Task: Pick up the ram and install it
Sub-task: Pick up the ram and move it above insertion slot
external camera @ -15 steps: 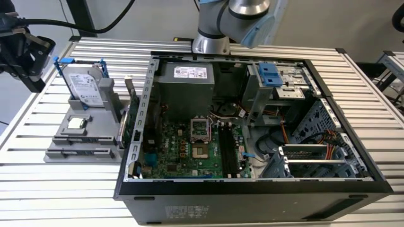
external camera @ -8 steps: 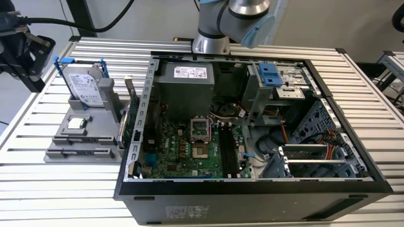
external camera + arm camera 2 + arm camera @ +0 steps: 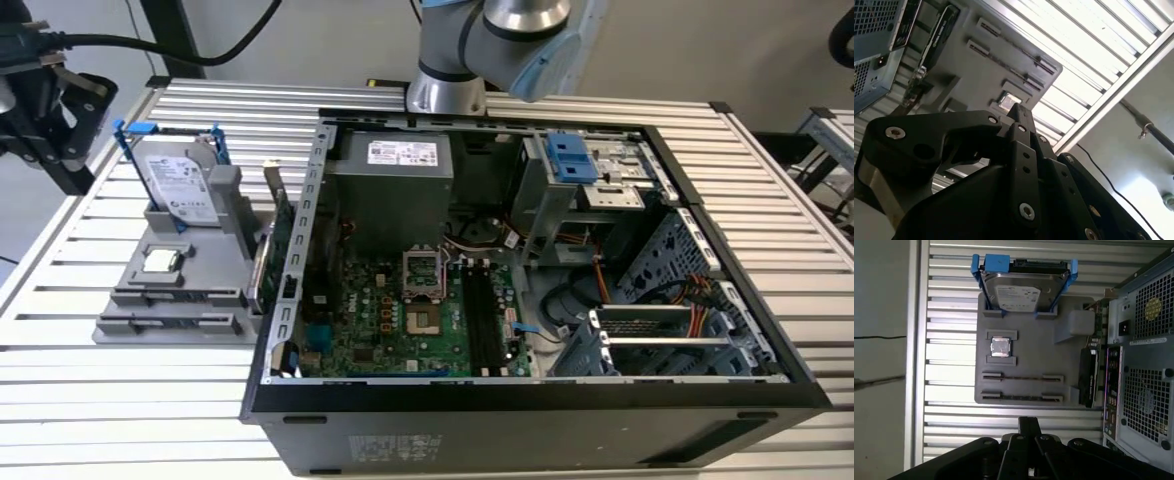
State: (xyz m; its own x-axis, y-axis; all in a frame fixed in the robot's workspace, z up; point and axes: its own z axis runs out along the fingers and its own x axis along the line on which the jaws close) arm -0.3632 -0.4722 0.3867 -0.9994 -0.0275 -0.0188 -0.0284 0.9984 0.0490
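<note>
My gripper (image 3: 1029, 421) (image 3: 1019, 111) is shut with nothing between its fingers. It hangs high over the slatted table, just off the grey parts holder (image 3: 1029, 340) on the side of its two long slots (image 3: 1021, 397). Each slot shows just a thin dark line between end brackets. I cannot pick out the ram. The memory slots (image 3: 487, 315) on the green motherboard (image 3: 387, 310) are long dark strips, and I cannot tell whether a stick sits in them.
The holder (image 3: 147, 300) carries a silver hard drive (image 3: 1021, 295) with blue rails, a small square chip (image 3: 1000, 346) and an upright card (image 3: 1087, 375) beside the open computer case (image 3: 534, 395). The arm (image 3: 494, 40) rises behind the case.
</note>
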